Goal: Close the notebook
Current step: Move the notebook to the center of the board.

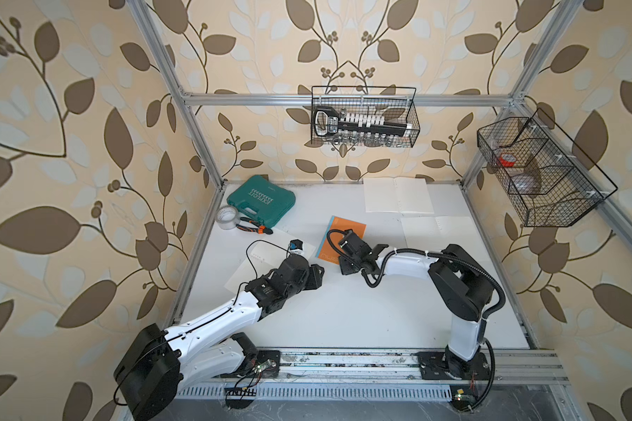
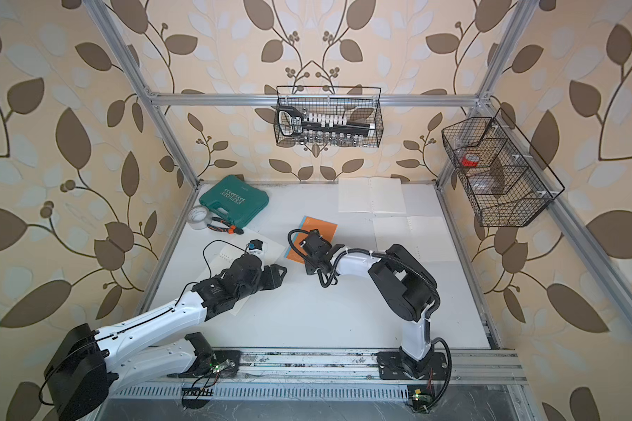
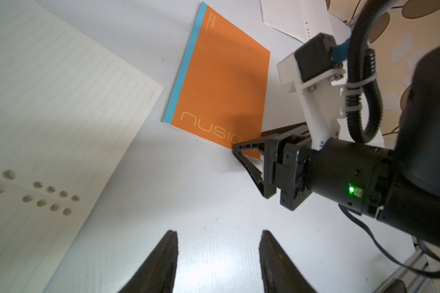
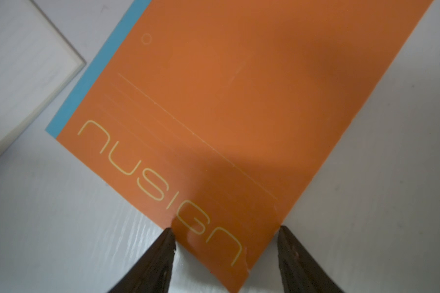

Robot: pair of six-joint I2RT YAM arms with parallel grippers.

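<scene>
Left gripper point(image 3: 219, 236) sits jaws apart over bare table point(image 1: 343, 320), nothing between the tips. Open lined notebook point(image 3: 61, 101) lies to its left, partly under that arm; its right edge stops short of the orange notebook, with a strip of white table between them. Notebook point(image 1: 347, 223) is closed and flat, mid-table, angled, orange cover up, blue spine strip on its left side. Right gripper point(image 4: 226, 231) is part closed, tips straddling the notebook's near corner; can't tell if they touch the edges. Room to move: bare table between the two grippers and across the whole front band down to the rail. Right of the notebook: one open white page spread point(image 1: 398, 195) against the back edge, a second spread point(image 1: 435, 229) nearer. Top views only: green tool case point(image 1: 261, 198), tape roll point(image 1: 227, 217), pliers point(image 1: 254, 226) bunched in the back-left corner. Left wrist view only: punch holes in the lined pages, right finger over the cover corner. Right wrist view only: the whole "nusign" lettering, small nick in the cover edge near that corner.
</scene>
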